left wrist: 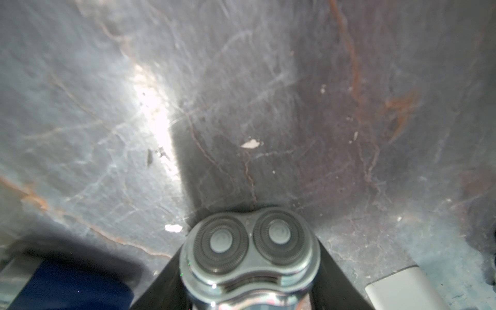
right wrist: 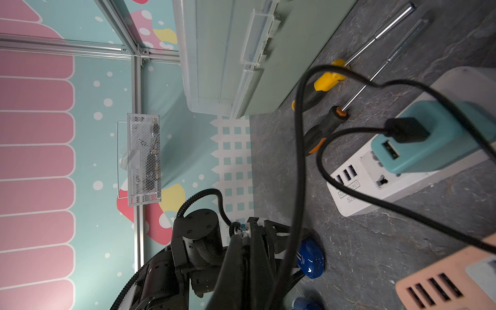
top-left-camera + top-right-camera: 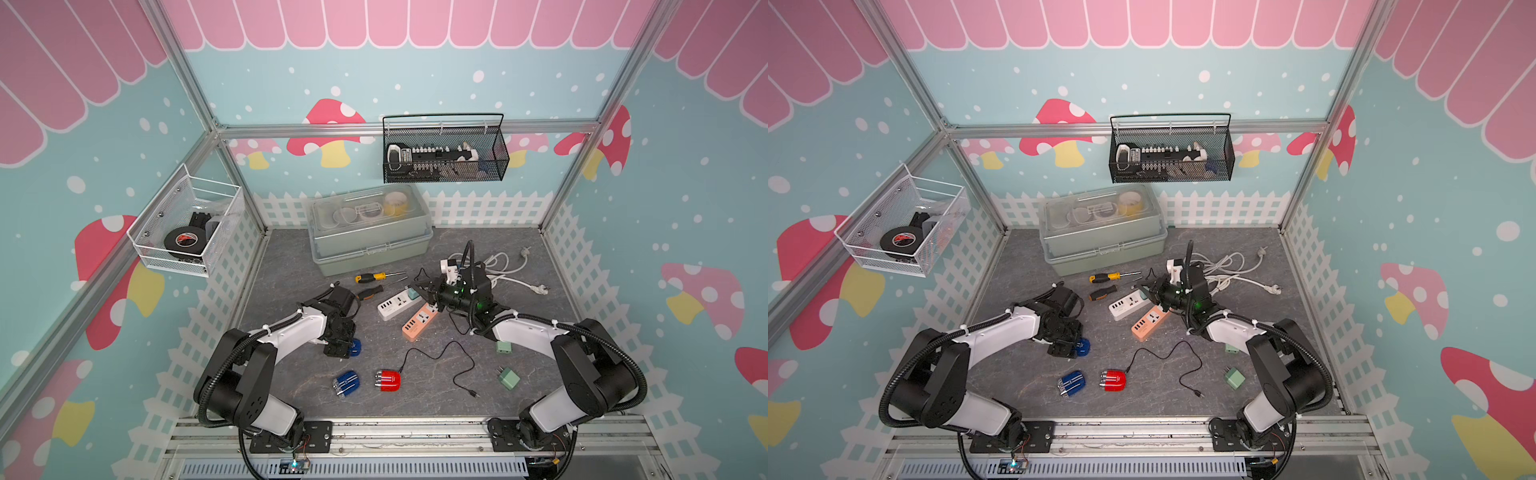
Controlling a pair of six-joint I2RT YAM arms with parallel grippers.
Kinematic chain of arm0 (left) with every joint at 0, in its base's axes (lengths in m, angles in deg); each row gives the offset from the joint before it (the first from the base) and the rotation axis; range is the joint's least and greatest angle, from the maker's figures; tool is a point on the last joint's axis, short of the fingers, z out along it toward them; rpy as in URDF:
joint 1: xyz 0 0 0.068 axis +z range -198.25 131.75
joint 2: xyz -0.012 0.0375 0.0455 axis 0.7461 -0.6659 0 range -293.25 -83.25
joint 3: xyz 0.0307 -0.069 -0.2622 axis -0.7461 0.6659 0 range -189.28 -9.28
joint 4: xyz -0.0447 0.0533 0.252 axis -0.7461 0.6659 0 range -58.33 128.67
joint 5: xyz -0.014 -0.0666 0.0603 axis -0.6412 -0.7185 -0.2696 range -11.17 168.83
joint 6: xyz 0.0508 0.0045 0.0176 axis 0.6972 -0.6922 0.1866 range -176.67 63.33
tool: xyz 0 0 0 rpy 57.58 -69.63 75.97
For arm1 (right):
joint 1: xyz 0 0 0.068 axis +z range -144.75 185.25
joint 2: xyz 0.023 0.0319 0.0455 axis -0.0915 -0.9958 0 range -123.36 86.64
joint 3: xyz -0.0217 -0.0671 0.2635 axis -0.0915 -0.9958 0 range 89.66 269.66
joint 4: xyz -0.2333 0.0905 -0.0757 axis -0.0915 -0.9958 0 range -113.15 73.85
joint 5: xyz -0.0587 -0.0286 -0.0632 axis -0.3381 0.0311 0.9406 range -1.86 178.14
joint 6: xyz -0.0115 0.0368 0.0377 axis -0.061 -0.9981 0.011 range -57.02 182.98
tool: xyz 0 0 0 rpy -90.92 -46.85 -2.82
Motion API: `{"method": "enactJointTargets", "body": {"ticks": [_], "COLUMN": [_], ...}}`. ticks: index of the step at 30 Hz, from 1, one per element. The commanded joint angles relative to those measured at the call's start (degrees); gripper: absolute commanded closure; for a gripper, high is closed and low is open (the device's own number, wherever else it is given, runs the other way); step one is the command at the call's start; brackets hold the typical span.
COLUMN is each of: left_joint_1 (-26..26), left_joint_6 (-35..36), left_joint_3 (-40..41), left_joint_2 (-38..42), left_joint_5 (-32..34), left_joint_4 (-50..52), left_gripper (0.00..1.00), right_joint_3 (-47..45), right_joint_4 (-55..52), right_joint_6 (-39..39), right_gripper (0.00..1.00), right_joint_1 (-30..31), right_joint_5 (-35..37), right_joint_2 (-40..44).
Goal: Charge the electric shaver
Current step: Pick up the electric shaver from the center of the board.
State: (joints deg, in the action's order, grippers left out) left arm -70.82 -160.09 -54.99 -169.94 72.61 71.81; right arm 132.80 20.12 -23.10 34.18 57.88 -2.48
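Left gripper set over the blue electric shaver — jaws at middling width, the black fingers lying against both flanks of its twin rotary head (contact looks made on each side). The shaver sits on the grey table, left of centre, with a second blue shaver and a red shaver nearer the front edge. Right gripper closed tight near the white power strip. The black cable from the teal adapter passes its fingers — grip not discernible.
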Motion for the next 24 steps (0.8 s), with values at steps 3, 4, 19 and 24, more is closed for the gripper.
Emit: {"method": "enactJointTargets", "body": {"ticks": [3,4,19,24], "left_joint_1": [-0.28,-0.28,-0.64,-2.24], "left_joint_6": [2.1,2.37,2.9,2.04], "left_joint_3": [-0.75,-1.18,-4.59,-2.47], "left_joint_2": [-2.2,-2.48,-8.66,-8.23], "left_joint_5": [1.59,1.55,3.33,3.41], "left_joint_4": [3.78,4.18,7.23,4.87], "left_gripper": [0.56,0.51,0.48,0.49], "right_joint_3": [-0.5,-0.54,-2.27,-2.88], "right_joint_4": [-0.76,-0.76,-0.75,-0.81], "right_joint_6": [2.12,2.06,1.79,1.69], "right_gripper": [1.0,1.0,1.0,1.0], "right_joint_1": [-0.1,-0.1,-0.1,-0.15], "right_joint_5": [0.94,1.11,1.69,1.77], "right_joint_2": [2.44,2.41,4.45,4.91]}}
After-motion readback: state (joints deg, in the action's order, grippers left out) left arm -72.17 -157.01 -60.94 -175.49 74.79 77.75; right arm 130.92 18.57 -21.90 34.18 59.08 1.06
